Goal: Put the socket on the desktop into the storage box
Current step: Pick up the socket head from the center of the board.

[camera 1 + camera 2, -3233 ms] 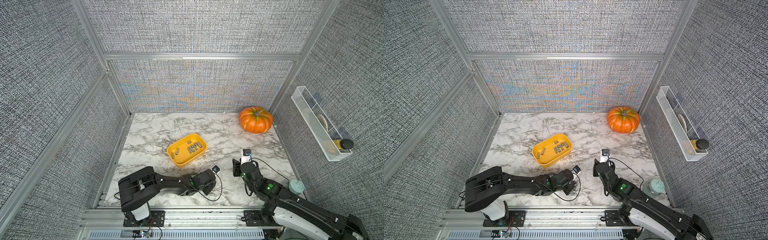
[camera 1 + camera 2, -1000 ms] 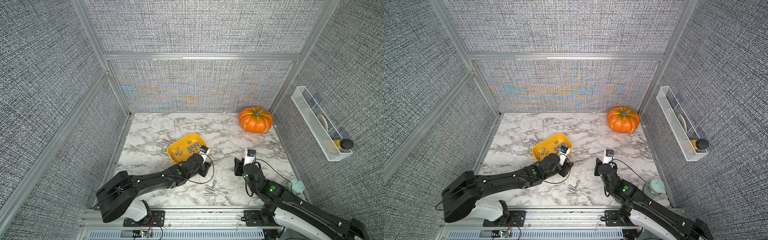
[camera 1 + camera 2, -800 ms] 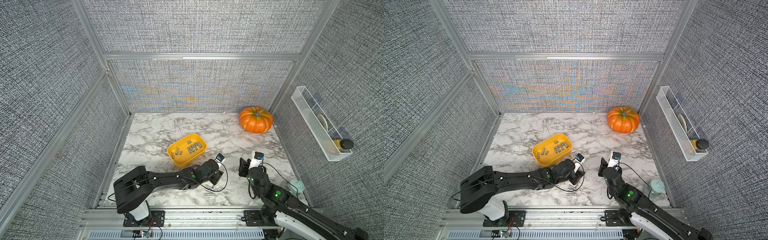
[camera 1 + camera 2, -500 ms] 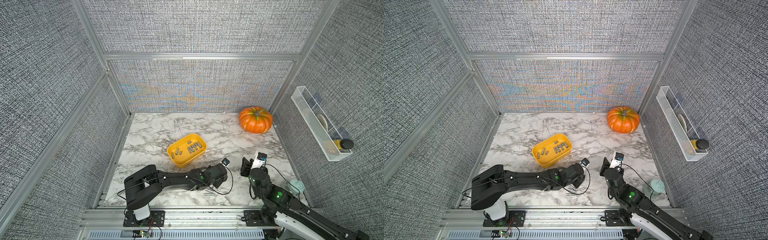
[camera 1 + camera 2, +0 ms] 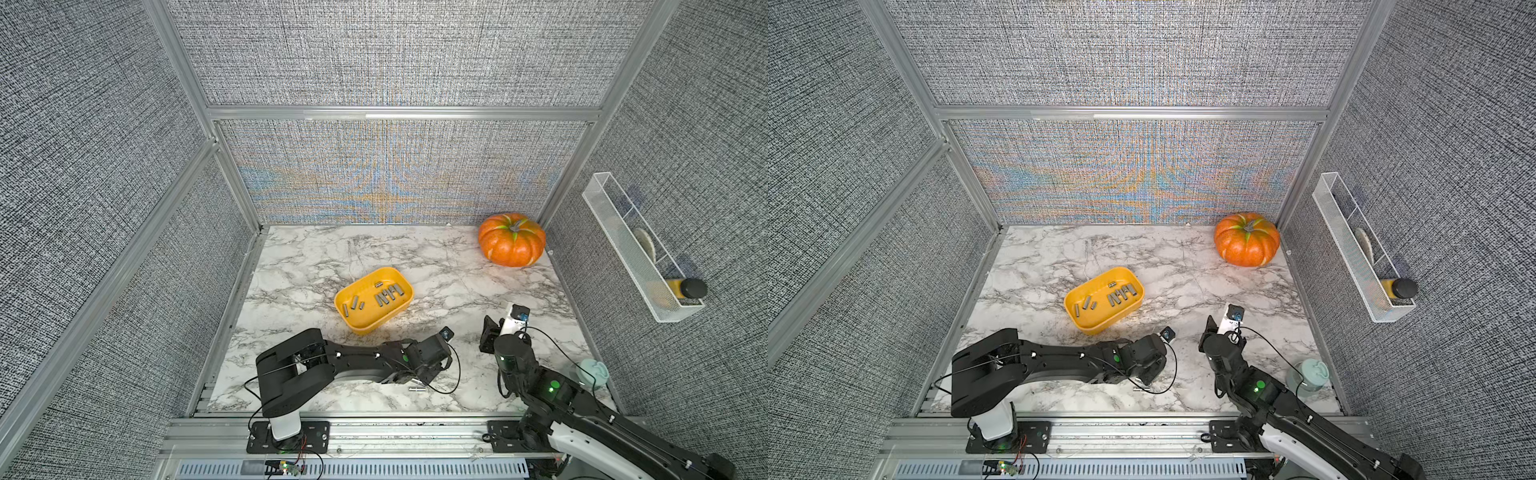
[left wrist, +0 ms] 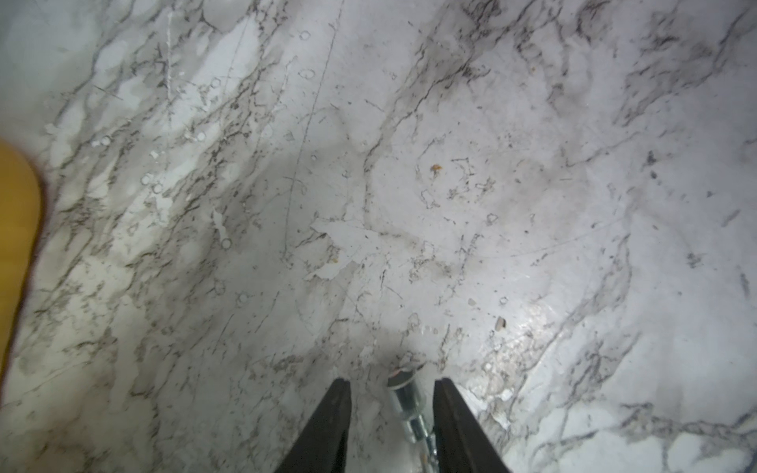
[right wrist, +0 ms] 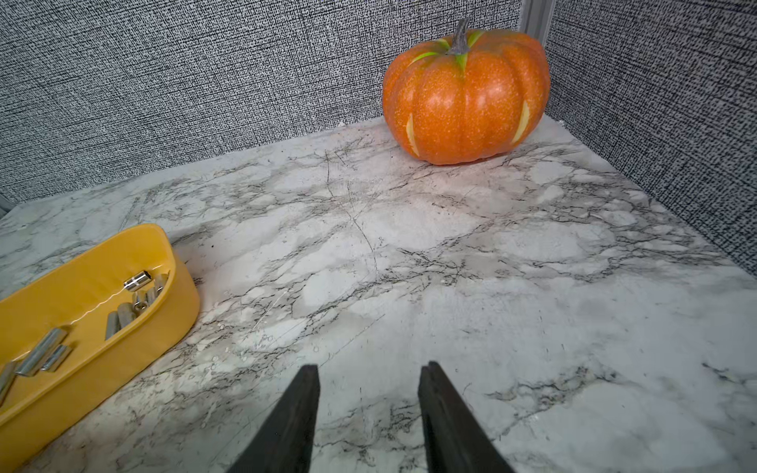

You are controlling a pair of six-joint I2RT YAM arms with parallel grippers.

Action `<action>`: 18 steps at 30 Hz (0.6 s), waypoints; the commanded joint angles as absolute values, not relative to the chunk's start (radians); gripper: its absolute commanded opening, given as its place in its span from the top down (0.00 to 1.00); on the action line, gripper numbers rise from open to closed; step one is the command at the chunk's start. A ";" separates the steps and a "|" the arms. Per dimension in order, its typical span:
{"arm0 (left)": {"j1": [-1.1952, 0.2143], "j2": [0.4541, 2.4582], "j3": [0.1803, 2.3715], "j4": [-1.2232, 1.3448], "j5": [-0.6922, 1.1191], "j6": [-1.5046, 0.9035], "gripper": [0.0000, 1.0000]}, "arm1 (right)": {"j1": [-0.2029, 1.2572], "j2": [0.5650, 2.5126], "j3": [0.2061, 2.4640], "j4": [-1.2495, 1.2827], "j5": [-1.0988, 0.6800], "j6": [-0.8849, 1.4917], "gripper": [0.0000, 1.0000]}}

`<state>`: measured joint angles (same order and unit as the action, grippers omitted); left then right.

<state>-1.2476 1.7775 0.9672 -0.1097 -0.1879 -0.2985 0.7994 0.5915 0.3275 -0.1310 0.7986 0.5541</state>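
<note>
On the white marble desktop (image 5: 457, 282), the yellow-orange storage box (image 5: 365, 328) sits left of centre with several metal sockets (image 5: 386, 297) inside. My left arm's wrist (image 5: 428, 353) is low over the near middle of the desktop. In the left wrist view my left gripper (image 6: 392, 383) is open. A socket (image 6: 407, 399) lies between its fingers on the marble, close to one finger (image 6: 450, 409) and apart from the opposite one. In both top views one socket (image 5: 417, 389) shows just in front of that wrist. My right gripper (image 7: 369, 366) is open and empty, to the right of the box (image 7: 102, 368).
An orange pumpkin (image 5: 512, 240) stands in the far right corner. On the right wall hangs a white wire basket (image 5: 640, 257) with a bottle in it. A teal object (image 5: 594, 372) sits at the near right edge. Grey fabric walls and aluminium rails enclose the desktop.
My left arm has swung from over the storage box down to the sockets near the front edge, and its jaws have narrowed. The right arm has drifted slightly right.
</note>
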 commanded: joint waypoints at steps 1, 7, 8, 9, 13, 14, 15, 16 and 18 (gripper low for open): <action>-1.247 1.792 0.974 -0.116 -0.201 -0.290 0.60 | 0.800 0.593 0.333 -0.130 0.815 0.557 0.55; -1.247 1.826 0.991 -0.118 -0.193 -0.286 0.64 | 0.800 0.590 0.333 -0.130 0.812 0.555 0.55; -1.246 1.830 0.994 -0.120 -0.197 -0.287 0.65 | 0.800 0.590 0.333 -0.130 0.812 0.555 0.55; -1.246 1.833 0.995 -0.122 -0.201 -0.286 0.66 | 0.799 0.589 0.333 -0.130 0.811 0.555 0.55; -1.247 1.843 1.001 -0.130 -0.209 -0.288 0.74 | 0.800 0.592 0.336 -0.129 0.806 0.555 0.55; -1.247 1.845 1.002 -0.129 -0.209 -0.290 0.75 | 0.799 0.592 0.335 -0.128 0.805 0.555 0.55; -1.247 1.844 1.000 -0.130 -0.208 -0.290 0.76 | 0.799 0.591 0.334 -0.127 0.804 0.555 0.54; -1.247 1.843 0.999 -0.131 -0.207 -0.290 0.78 | 0.800 0.594 0.334 -0.127 0.803 0.555 0.55; -1.246 1.837 0.995 -0.132 -0.209 -0.290 0.81 | 0.800 0.594 0.334 -0.127 0.803 0.555 0.54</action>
<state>-1.2472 1.8404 0.9970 -0.1211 -0.1925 -0.2924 0.7994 0.5919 0.3275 -0.1307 0.8017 0.5541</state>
